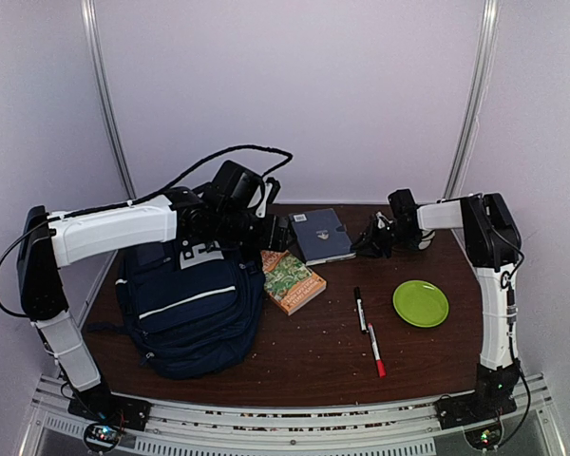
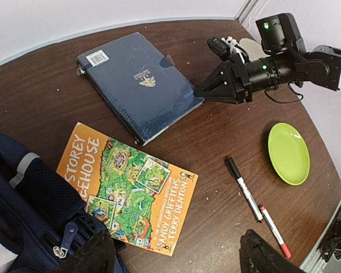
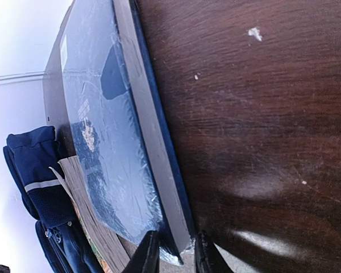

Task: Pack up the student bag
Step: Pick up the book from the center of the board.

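The student bag (image 1: 190,313), a navy backpack with a white stripe, lies at the table's left; its zipper shows in the left wrist view (image 2: 28,210). My left gripper (image 2: 176,263) hangs open above the bag's right edge and an orange picture book (image 2: 128,187), holding nothing. A plastic-wrapped dark blue book (image 1: 320,235) lies flat behind it. My right gripper (image 3: 175,256) has the blue book's (image 3: 102,142) near right corner between its fingers, one on the cover, one under the bottom edge. The same grip shows from the left wrist (image 2: 202,91).
A green plate (image 1: 420,303) sits at the right. A black marker (image 1: 359,309) and a red marker (image 1: 375,350) lie end to end in the middle front. The orange book (image 1: 293,280) rests against the bag. Walls close in behind and at both sides.
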`<act>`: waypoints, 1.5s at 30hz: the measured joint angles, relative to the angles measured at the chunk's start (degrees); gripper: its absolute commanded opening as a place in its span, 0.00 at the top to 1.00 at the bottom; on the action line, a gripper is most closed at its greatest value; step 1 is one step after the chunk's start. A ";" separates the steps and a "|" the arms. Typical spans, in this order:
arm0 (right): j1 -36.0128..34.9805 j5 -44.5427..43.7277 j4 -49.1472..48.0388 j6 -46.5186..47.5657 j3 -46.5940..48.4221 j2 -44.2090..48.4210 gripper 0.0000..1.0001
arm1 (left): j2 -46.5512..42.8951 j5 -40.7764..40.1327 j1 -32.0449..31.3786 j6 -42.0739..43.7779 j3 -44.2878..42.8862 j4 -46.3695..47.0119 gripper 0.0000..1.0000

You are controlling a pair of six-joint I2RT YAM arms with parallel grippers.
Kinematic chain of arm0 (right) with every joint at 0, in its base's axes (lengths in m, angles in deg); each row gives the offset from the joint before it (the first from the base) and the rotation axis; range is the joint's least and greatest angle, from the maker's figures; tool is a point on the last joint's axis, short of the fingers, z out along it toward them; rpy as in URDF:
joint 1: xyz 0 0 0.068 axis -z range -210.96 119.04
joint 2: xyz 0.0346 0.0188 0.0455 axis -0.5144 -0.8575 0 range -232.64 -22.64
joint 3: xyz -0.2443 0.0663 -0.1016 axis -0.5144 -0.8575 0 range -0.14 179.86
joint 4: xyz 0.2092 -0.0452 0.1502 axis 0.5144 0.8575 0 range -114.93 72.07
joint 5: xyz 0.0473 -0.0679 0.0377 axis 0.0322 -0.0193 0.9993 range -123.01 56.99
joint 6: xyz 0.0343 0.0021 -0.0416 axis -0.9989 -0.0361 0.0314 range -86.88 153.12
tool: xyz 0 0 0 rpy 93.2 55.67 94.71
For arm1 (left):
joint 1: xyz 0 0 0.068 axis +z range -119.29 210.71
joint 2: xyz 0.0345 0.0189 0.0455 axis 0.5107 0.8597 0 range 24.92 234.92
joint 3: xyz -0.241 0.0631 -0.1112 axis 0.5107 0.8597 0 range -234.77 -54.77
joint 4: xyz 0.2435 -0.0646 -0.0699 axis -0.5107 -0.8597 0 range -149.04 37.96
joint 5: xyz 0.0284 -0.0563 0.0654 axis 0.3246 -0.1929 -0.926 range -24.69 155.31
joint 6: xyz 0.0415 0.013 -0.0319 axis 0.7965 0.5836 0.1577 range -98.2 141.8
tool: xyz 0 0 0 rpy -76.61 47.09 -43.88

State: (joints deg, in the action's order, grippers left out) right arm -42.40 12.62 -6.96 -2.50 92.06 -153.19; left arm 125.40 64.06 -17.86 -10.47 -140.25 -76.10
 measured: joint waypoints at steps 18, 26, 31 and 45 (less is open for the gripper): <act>0.04 3.10 -3.43 -1.70 -1.38 -0.09 0.74 | 7.78 3.80 3.74 -2.45 -5.40 0.66 0.22; -0.22 3.63 -2.43 -0.57 -1.31 -0.31 0.92 | 15.58 7.82 5.97 -5.01 -10.14 2.69 0.22; -0.31 6.14 -4.02 -1.84 -1.40 -0.52 1.00 | 21.05 10.38 7.37 -6.45 -14.12 4.94 0.23; 0.46 8.79 -11.54 -6.99 -8.17 4.15 1.00 | 27.76 15.28 8.92 -10.56 -16.63 10.78 0.24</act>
State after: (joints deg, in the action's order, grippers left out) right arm -41.94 21.40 -18.50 -9.49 83.89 -149.03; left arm 153.16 79.34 -8.95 -21.03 -156.88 -65.32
